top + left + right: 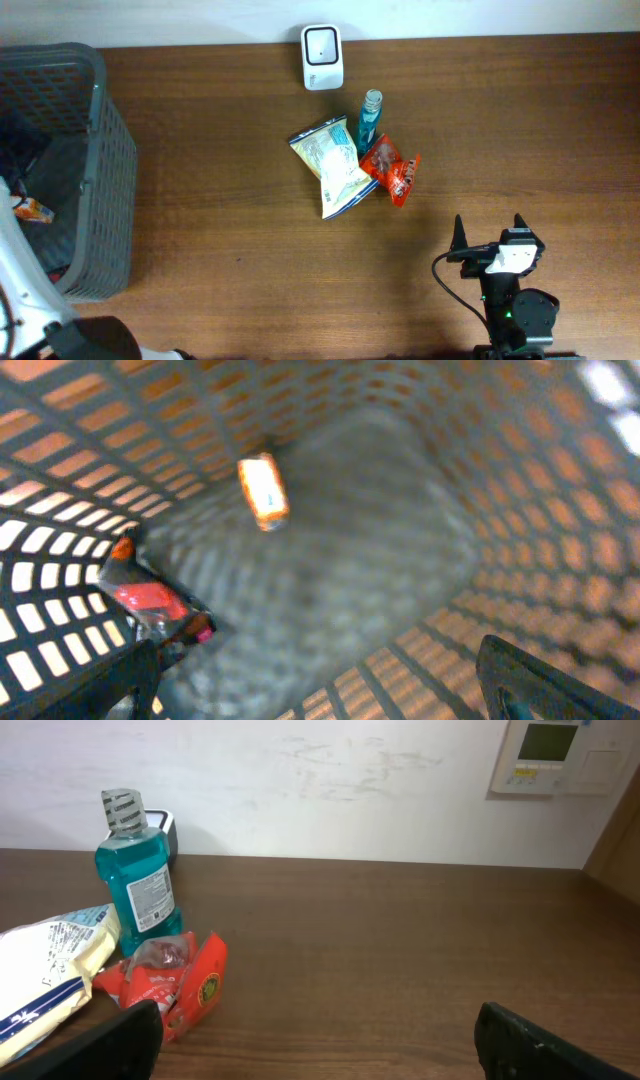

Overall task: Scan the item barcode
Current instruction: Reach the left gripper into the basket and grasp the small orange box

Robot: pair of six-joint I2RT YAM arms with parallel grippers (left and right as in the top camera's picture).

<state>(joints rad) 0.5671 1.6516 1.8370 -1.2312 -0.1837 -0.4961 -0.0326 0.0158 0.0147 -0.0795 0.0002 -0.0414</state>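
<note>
Though a packet (262, 490) lies below my wide left pincer (320, 682), bag (335, 165), bottle (370, 118) and pouch (392, 170) wait unscanned before my right pincer (489, 228); wide too.

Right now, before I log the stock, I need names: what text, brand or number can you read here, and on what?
No text reads legibly in any view.
blue bottle: white label, print too small.
pale bag: blue print, too small.
red packet: round emblem, unreadable.
wall panel: display and print too small.
orange packet in the basket: blurred.
</note>
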